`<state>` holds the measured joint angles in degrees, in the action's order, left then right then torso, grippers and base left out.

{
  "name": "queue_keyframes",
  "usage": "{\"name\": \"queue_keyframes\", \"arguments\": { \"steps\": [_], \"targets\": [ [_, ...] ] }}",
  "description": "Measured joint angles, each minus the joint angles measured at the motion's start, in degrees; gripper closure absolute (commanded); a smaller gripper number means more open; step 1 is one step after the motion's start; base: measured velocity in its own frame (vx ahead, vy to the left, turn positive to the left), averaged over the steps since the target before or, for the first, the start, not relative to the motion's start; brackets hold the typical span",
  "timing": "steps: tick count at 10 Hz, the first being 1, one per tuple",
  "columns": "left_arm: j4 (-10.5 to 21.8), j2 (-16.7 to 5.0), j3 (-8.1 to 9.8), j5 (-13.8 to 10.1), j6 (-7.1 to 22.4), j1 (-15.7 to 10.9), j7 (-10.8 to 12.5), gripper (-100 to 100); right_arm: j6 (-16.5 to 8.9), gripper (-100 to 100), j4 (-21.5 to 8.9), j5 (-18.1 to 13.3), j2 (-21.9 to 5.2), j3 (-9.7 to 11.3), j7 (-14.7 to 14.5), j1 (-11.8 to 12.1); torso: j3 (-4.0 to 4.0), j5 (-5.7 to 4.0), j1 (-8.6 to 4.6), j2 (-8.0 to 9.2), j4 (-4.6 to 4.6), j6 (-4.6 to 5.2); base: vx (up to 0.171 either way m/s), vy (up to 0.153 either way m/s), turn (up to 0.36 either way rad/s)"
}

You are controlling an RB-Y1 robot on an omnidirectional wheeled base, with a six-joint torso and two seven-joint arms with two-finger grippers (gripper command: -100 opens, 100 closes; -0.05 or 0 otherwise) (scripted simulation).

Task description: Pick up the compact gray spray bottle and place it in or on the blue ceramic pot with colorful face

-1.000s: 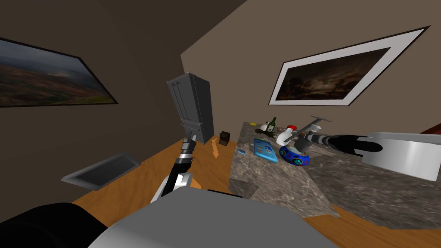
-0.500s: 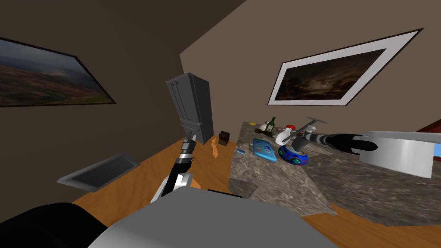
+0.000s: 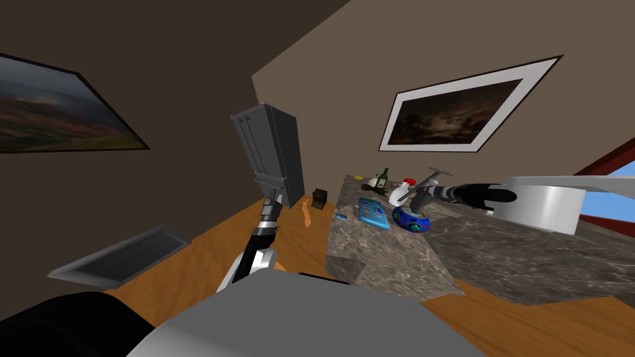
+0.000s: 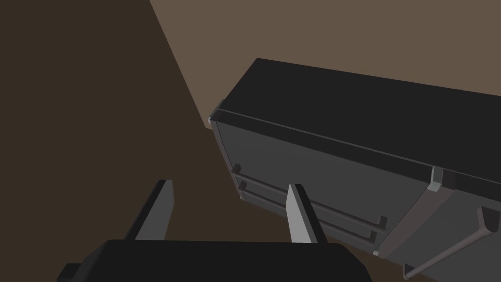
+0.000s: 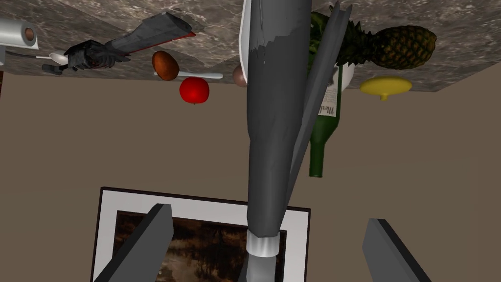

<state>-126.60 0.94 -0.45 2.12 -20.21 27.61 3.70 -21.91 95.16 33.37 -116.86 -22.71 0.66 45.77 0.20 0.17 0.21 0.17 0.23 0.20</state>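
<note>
Right pincer [image 5: 266, 215]: blades spread wide, gripping nothing.
Grey spray bottle [image 5: 274, 122]: between those blades, touching neither.
Blue pot [image 3: 410, 221]: right of centre in head view, on marbled worktop [image 3: 496, 254], beneath right arm's tip.
Left pincer [image 4: 230, 183]: blades parted, empty.

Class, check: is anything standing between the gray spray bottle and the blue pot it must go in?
Nothing visible does. The gray spray bottle appears to stand in the blue pot already, and the right tool is open around it without touching it.
</note>
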Motion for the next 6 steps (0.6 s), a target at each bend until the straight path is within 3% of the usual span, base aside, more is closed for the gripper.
{"name": "queue_keyframes", "arguments": {
  "steps": [3, 6],
  "targets": [
    [0.00, 0.00, 0.01, 0.00, 0.00, 0.01, 0.00, 0, 0.06, -100, -0.25, 0.17, -4.04, -1.76, 3.41, 2.02, -0.02, 0.00, -0.03, -0.05, 0.00, 0.03, 0.002, -0.048, -0.114],
    [0.00, 0.00, 0.01, 0.00, 0.00, 0.00, 0.00, 0, -1.73, -100, 1.26, 3.60, -9.01, -3.41, 4.17, 1.62, 0.01, -0.03, -0.13, 0.00, 0.01, 0.04, 0.000, -0.080, -0.131]
  ]
}}
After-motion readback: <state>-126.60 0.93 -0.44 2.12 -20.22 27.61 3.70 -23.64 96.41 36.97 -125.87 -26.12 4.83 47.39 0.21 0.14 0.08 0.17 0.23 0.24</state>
